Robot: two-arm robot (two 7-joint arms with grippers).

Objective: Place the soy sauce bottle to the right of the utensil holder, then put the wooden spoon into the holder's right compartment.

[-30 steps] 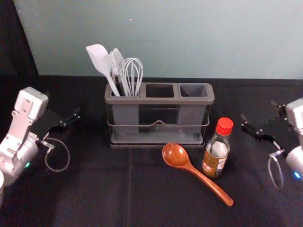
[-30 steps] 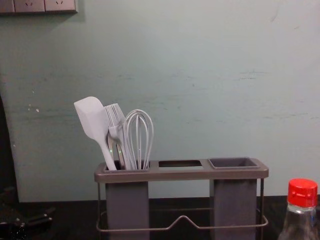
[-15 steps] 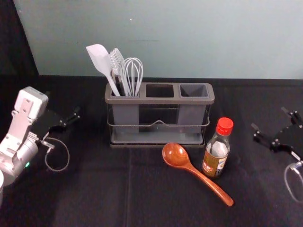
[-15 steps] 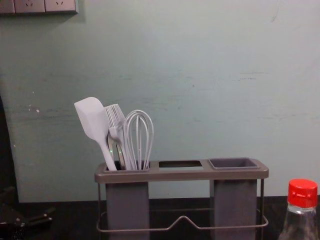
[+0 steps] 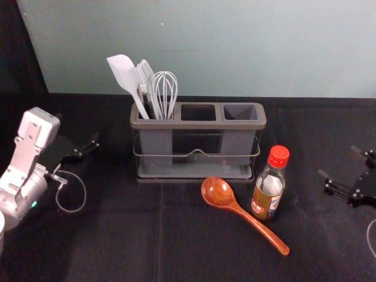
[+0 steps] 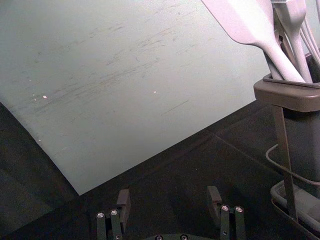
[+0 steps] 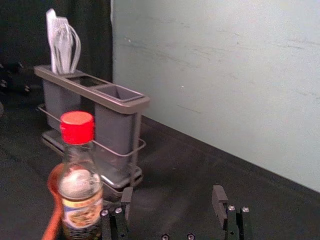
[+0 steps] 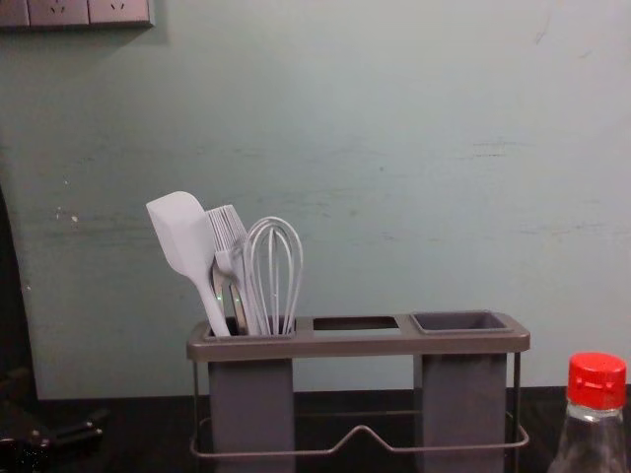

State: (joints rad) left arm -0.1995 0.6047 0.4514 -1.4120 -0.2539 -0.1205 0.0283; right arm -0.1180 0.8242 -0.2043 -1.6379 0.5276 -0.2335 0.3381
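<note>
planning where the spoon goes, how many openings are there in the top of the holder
3: the left opening, with the whisk in it, the middle opening, and the right opening, nearest the bottle.

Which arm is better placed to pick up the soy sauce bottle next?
Right, I think: the right tool is open and nearer the soy sauce bottle, while the left tool is past the left end of the utensil holder.

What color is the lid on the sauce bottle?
The lid is bright red, easiest to see in the head view.
</note>
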